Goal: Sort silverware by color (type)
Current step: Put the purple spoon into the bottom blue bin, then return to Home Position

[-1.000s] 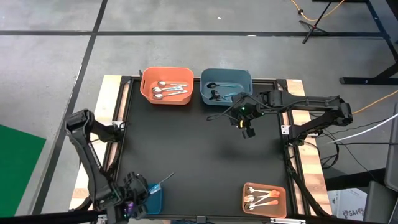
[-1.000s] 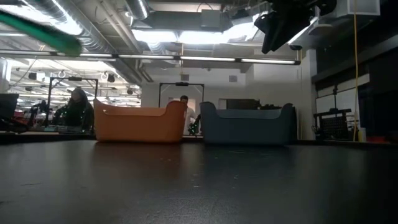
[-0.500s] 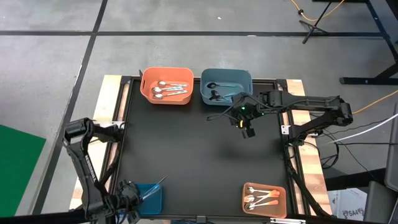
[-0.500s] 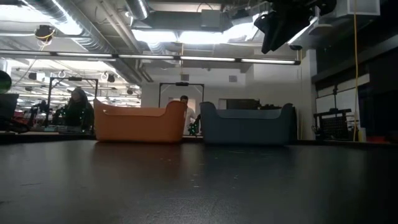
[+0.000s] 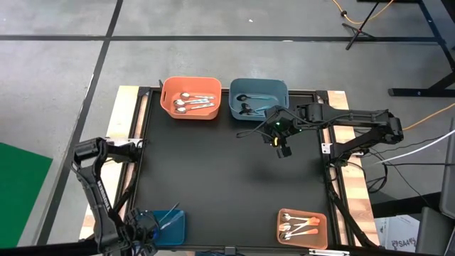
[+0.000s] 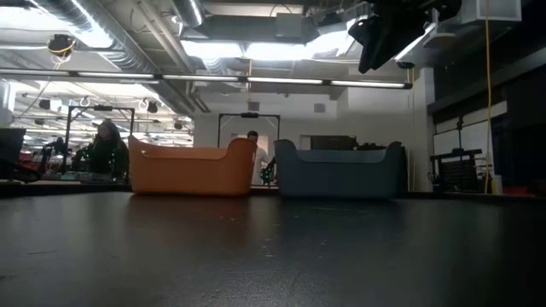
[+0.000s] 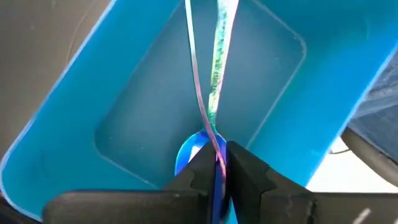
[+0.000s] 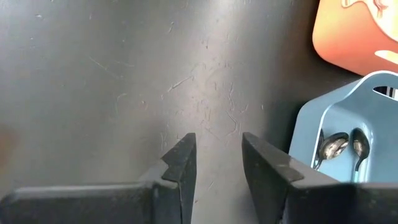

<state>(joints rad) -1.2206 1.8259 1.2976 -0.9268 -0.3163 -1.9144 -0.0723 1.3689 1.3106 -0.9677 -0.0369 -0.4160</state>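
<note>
Left gripper (image 7: pixel 214 168) down at the lower left of the high view, clenched on what looks like an iridescent teal-handled spoon (image 7: pixel 211 81) inside the bright blue bin (image 7: pixel 74 124), while the right gripper (image 8: pixel 214 158) hangs released mid-table.

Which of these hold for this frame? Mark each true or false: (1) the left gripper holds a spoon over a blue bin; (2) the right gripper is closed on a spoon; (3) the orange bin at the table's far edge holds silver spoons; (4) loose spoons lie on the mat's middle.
1. True: the left gripper is clamped on an iridescent spoon over the bright blue bin.
2. False: the right gripper is open and empty above the black mat.
3. True: the far orange bin holds silver spoons.
4. False: the mat's middle is bare.
</note>
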